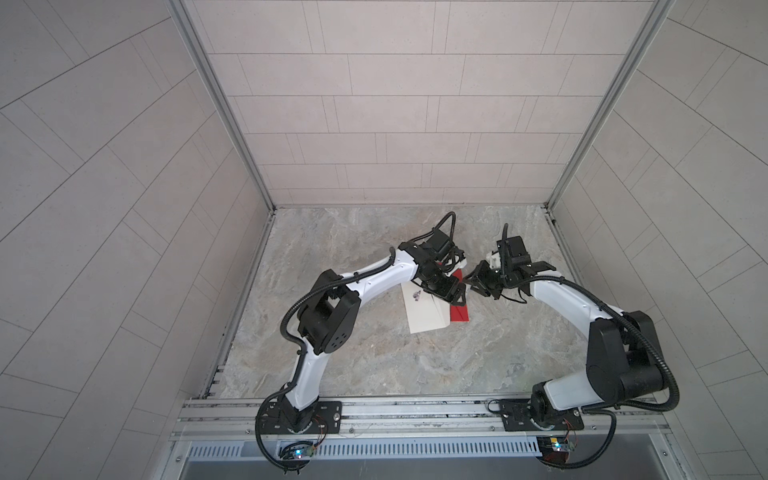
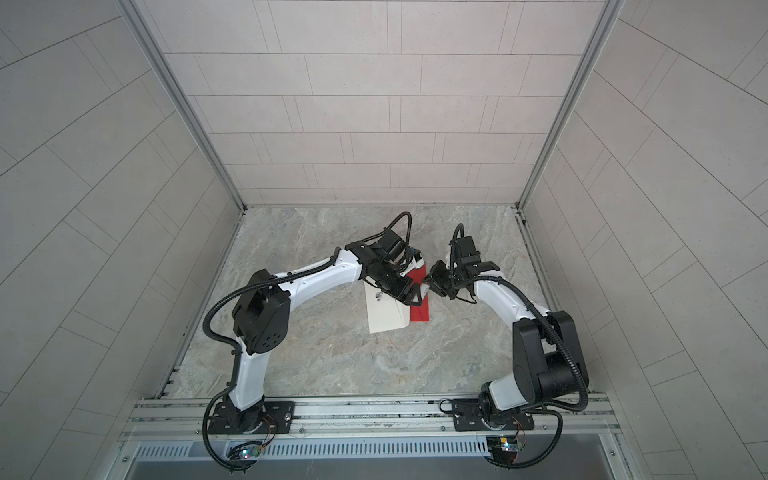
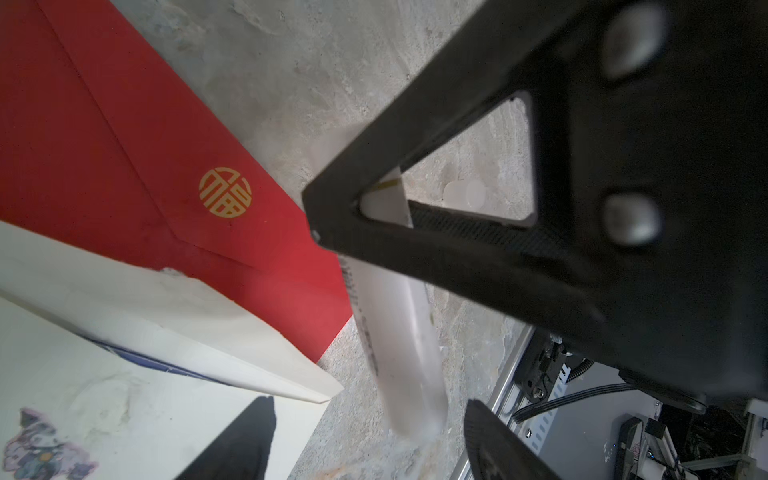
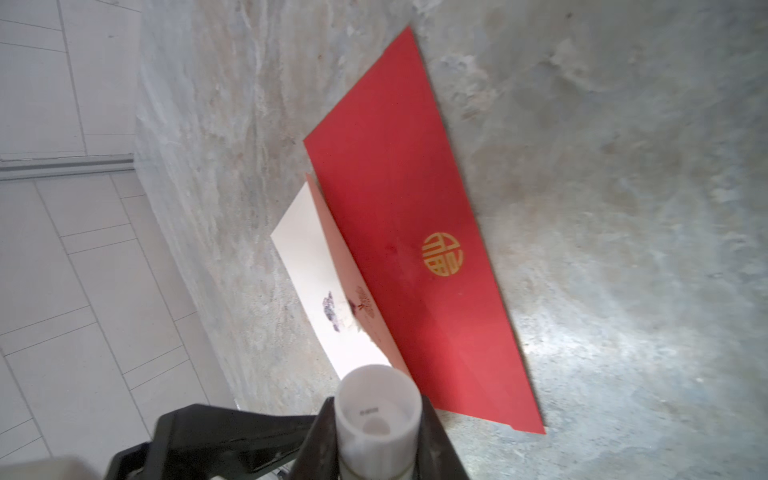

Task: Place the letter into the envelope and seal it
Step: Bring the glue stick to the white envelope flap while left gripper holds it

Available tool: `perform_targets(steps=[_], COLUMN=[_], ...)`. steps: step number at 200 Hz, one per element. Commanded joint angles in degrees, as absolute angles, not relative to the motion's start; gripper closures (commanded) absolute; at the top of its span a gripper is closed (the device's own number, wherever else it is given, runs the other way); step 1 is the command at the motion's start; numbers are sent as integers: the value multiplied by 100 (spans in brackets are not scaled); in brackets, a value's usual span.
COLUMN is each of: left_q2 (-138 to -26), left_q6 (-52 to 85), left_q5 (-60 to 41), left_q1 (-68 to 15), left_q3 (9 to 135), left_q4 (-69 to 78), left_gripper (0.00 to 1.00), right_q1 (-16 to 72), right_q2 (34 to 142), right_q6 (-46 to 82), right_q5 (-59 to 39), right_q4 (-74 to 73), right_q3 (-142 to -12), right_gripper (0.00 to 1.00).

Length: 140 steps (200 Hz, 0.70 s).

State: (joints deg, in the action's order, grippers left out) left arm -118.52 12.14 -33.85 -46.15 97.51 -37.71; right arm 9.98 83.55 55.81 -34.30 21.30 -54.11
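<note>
A white envelope (image 1: 424,316) (image 3: 124,374) with a cartoon sticker lies on the marble table, its long flap (image 4: 353,286) half raised. Beside it, partly under that flap, lies a red envelope (image 1: 460,313) (image 4: 415,208) with a gold emblem, its own flap down. The letter is hidden; I cannot tell whether it is inside either one. My right gripper (image 4: 376,415) (image 1: 471,286) is shut on a white glue stick tube (image 4: 376,399) (image 3: 395,332) just above the red envelope's near end. My left gripper (image 3: 370,401) (image 1: 457,297) is open, its fingers apart on either side of the tube's free end.
The two wrists nearly touch over the middle of the marble table (image 1: 374,365). Tiled walls close in the back and both sides. An aluminium rail (image 1: 415,409) carrying both arm bases runs along the front edge.
</note>
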Motion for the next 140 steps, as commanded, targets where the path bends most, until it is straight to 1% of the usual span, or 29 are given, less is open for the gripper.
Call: perform_targets(steps=[1, 27, 49, 66, 97, 103, 112, 125, 132, 140], left_q2=[-11978, -11984, -11962, -11947, -11898, -11867, -11794, -11664, -11580, -11476], left_q6=[1230, 1244, 1323, 1452, 1470, 1460, 1404, 1291, 1207, 1121], left_q5=[-3456, -3405, -3424, -3442, -3372, -3358, -3321, -3273, -3228, -3191], left_q1=[-4614, -4598, -4562, -4519, -4491, -4483, -4482, -4482, -4482, -4482], left_q3=[9959, 9968, 9971, 9951, 9924, 9898, 9829, 9690, 9599, 9463], left_q4=[-3675, -3591, -3457, -3320, -3320, -3326, -3331, -3305, -3295, -3259], left_gripper=[25, 26, 35, 49, 84, 90, 93, 100, 100, 100], right_q1=[1132, 1281, 1380, 1402, 1399, 1397, 1391, 1348, 1302, 1225], right_q2=[8195, 8189, 8183, 8189, 8142, 8133, 8118, 8105, 8112, 8149], right_q6=[5811, 5782, 5740, 5739, 5634, 5566, 5407, 5152, 4992, 4826], right_q5=[-3506, -3466, -3387, -3375, -3345, -3316, -3270, -3309, -3422, -3632], right_q4=[2048, 2079, 2109, 2121, 2194, 2273, 2409, 2583, 2640, 2686], right_q3=[-5577, -5607, -5598, -5572, -5612, -5657, -5723, -5830, -5883, -5916], right_gripper=[85, 85, 85, 85, 84, 83, 77, 56, 47, 40])
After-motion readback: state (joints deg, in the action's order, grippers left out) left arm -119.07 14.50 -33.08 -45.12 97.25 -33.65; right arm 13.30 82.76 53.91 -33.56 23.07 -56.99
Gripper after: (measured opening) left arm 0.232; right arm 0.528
